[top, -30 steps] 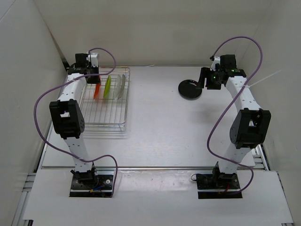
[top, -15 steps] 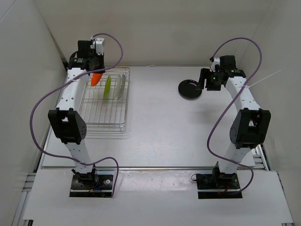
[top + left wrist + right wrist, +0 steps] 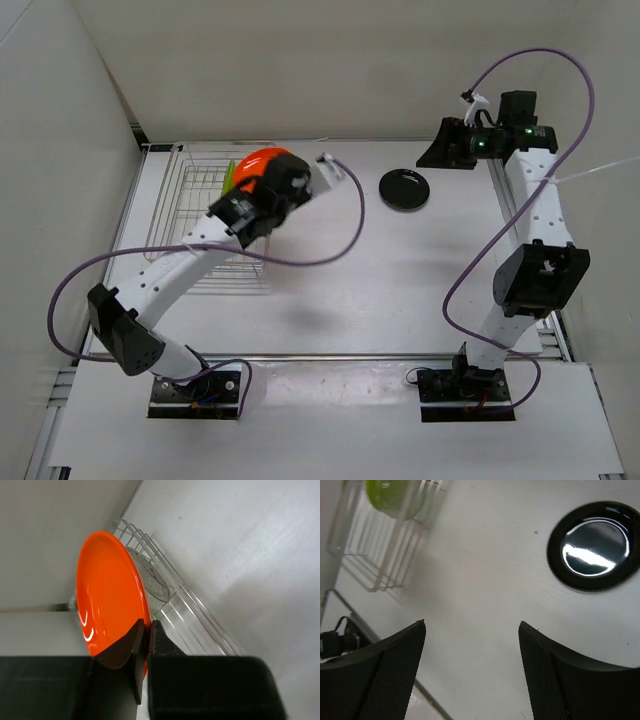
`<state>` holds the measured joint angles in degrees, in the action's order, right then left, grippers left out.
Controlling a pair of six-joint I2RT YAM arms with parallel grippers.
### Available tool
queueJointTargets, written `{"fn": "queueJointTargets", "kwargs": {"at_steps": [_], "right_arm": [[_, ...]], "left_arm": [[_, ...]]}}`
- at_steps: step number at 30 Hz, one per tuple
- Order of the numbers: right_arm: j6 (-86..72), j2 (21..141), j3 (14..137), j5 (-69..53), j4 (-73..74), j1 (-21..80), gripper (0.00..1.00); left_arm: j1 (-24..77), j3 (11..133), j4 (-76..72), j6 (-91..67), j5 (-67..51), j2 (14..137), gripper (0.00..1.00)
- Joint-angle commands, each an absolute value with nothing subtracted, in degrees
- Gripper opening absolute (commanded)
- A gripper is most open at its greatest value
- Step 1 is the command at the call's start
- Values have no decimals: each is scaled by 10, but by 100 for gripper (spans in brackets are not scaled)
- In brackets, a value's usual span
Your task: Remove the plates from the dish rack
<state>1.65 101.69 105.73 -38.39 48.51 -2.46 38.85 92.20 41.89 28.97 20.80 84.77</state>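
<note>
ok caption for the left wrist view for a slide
The orange plate pinched at its rim between the left fingers, dish rack behind it.

Rims covered, plates blurred or cropped

The left gripper [image 3: 148, 630] hides the lower rim of the round orange plate [image 3: 112, 595] pinched between its fingers, and the clear glassy plate [image 3: 150, 582] just beyond is a blur. Ahead-left of the right gripper [image 3: 471, 625], the silver wire dish rack [image 3: 395, 550] and lime green plate [image 3: 395, 497] are blurred, with the plate cropped by the top edge.

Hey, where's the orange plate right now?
In the top view the orange plate is left of centre, pinched by the left gripper above the dish rack.
</note>
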Motion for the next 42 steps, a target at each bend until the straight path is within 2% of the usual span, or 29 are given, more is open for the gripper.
{"fn": "queueJointTargets", "kwargs": {"at_steps": [1,5,10,14,20,33,35,36,38,39,42], "right_arm": [[54,990,1109,-548,561,-39,79],[90,984,1154,-575,619,-8,83],[91,954,1165,-533,629,57,87],[85,911,1133,-512,608,83,87],[80,880,1113,-506,602,101,87],[59,891,1083,-460,562,113,83],[59,896,1089,-453,562,113,79],[59,896,1089,-453,562,113,71],[59,891,1089,-446,556,113,63],[59,891,1082,-446,550,113,53],[59,879,1068,-446,539,113,35]], "left_arm": [[484,836,304,445,413,782,11],[583,742,200,629,511,769,11],[688,709,90,764,518,786,11],[738,735,90,754,523,817,11],[756,764,92,731,523,848,11],[784,849,108,711,528,916,11],[784,849,108,711,528,916,11],[784,849,114,705,528,916,11],[784,854,127,699,528,921,11],[784,854,133,691,528,921,11],[784,860,149,679,528,926,11]]}}
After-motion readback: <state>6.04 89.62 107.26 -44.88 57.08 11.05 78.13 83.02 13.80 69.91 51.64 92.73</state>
